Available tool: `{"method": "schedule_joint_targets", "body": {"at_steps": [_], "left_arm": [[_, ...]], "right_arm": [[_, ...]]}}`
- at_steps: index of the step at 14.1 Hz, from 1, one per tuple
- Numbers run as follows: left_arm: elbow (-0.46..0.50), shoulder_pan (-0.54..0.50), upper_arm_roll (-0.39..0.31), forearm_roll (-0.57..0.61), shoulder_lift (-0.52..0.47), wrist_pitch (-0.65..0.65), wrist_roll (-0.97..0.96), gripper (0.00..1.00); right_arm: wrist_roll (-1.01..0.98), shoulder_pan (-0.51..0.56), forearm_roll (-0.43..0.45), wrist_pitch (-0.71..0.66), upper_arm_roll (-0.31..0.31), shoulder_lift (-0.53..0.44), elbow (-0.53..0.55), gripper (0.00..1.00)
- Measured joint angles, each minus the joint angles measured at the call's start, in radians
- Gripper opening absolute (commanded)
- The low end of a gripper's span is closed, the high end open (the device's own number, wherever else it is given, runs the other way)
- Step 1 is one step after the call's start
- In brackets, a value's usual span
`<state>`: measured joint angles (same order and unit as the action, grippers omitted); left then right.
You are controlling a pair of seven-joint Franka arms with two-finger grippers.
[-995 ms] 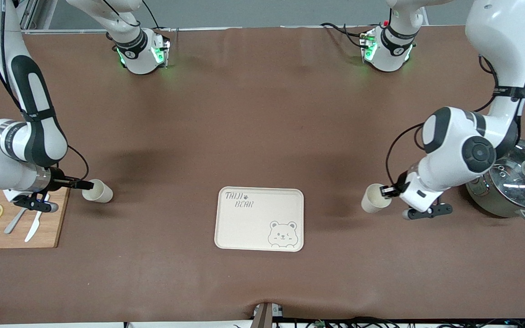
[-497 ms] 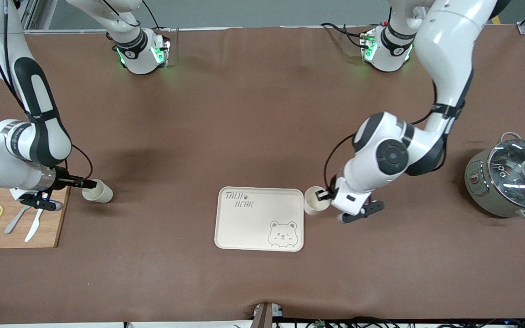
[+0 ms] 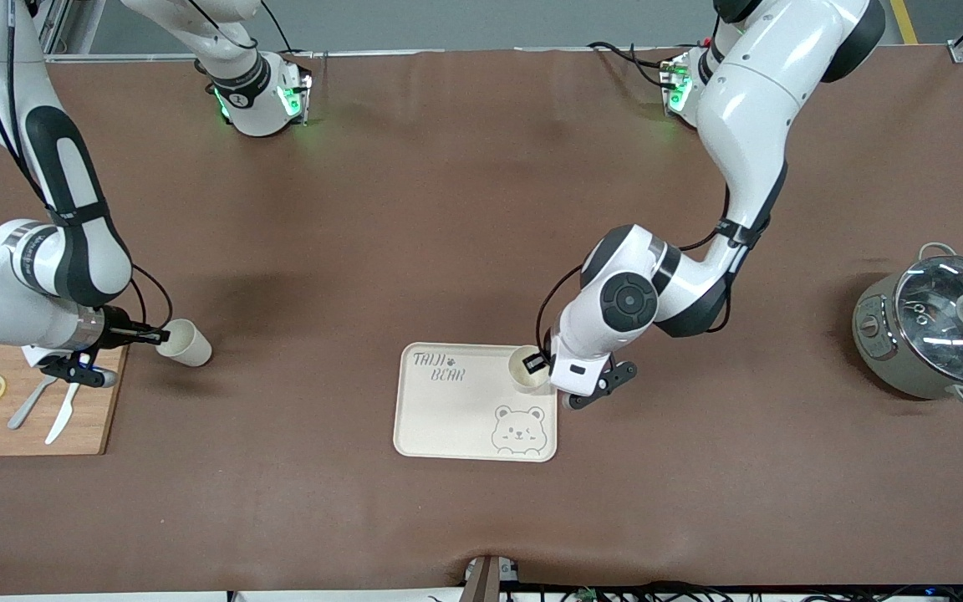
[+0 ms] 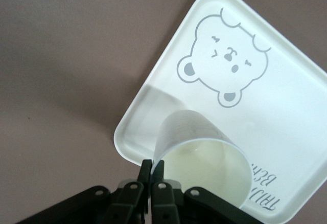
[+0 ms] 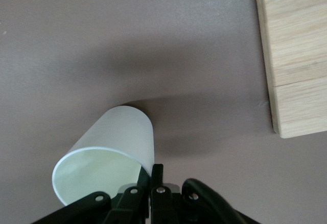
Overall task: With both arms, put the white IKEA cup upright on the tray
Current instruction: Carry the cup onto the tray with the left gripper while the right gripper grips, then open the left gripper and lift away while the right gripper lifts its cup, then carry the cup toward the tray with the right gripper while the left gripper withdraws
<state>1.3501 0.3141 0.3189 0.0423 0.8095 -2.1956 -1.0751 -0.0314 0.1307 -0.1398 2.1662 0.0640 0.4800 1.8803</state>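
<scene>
The left gripper pinches a cup by its rim, mouth up, over the tray corner, so it can land upright. The right gripper pinches a second cup, tilted, over the counter beside the board.

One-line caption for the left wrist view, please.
Left claw shut on a white cup's rim, holding it over the bear tray's corner.
</scene>
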Motion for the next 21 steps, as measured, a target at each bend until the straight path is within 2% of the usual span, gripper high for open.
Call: {"method": "schedule_joint_targets", "body": {"at_steps": [1, 2, 3, 7, 9, 11, 13, 17, 21], "left_arm": [[-0.001, 0.002, 0.000, 0.000, 0.007, 0.000, 0.000, 0.32], [-0.001, 0.002, -0.001, 0.000, 0.011, 0.000, 0.000, 0.63], [-0.002, 0.001, -0.002, 0.000, 0.013, -0.001, 0.000, 1.00], [-0.018, 0.001, -0.006, 0.000, 0.011, 0.000, 0.000, 1.00], [-0.034, -0.004, -0.012, 0.000, -0.005, 0.003, 0.000, 1.00], [-0.046, -0.005, -0.047, 0.000, -0.047, 0.029, 0.000, 1.00], [-0.052, -0.013, -0.094, 0.000, -0.111, 0.068, 0.003, 1.00], [-0.053, -0.109, -0.121, 0.001, -0.231, 0.179, 0.091, 1.00], [-0.052, -0.259, -0.123, 0.001, -0.304, 0.291, 0.326, 1.00]], "right_arm": [[0.000, 0.000, 0.000, -0.003, -0.001, 0.000, -0.005, 0.00], [0.000, 0.000, 0.000, -0.023, -0.001, 0.000, -0.018, 0.00], [0.000, -0.001, 0.000, -0.067, -0.003, 0.000, -0.041, 0.00], [0.000, -0.017, 0.000, -0.168, -0.010, -0.002, -0.151, 0.00], [0.000, -0.029, -0.036, -0.187, -0.014, -0.002, -0.196, 0.00], [0.017, -0.066, -0.100, -0.198, -0.015, -0.001, -0.232, 0.00], [0.069, -0.138, -0.114, -0.199, -0.018, 0.009, -0.270, 0.00], [0.288, -0.266, -0.118, -0.198, -0.019, 0.060, -0.342, 0.00], [0.588, -0.372, -0.123, -0.196, -0.024, 0.102, -0.382, 0.00]]}}
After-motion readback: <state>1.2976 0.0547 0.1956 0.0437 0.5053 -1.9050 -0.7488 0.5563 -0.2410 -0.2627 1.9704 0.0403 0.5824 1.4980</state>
